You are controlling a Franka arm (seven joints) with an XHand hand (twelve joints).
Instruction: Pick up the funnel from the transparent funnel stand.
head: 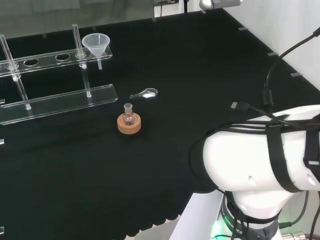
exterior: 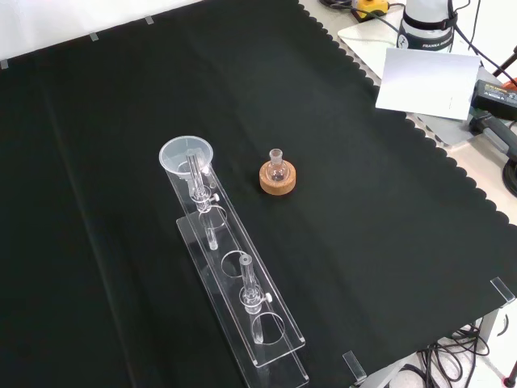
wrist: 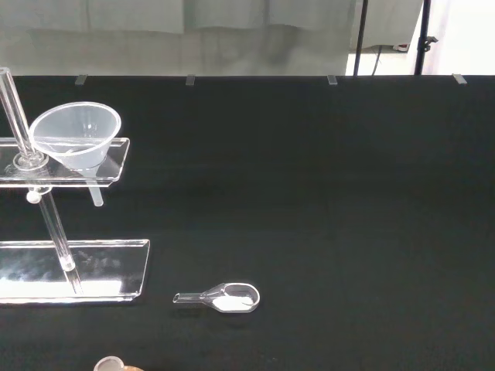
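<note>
One funnel [head: 96,44] in clear stand [head: 60,97], black cloth [head: 190,75]; fingers' state: cannot tell.

Tabletop [exterior: 388,202]: black cloth, scalloped edge, clipped at borders. Grey curtain [wrist: 178,35] behind. White sheet [exterior: 426,82] and cables [exterior: 493,89] at front view's right.

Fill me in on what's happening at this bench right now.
Nothing is being handled yet. The funnel sits in the end hole of the transparent funnel stand, its spout hanging below the upper shelf. In the head view, a small flask on a cork ring stands on the black cloth in front of the stand, with a clear scoop lying behind and to the right of the flask. The arm is pulled back at the right of that view, away from the ware.
</note>
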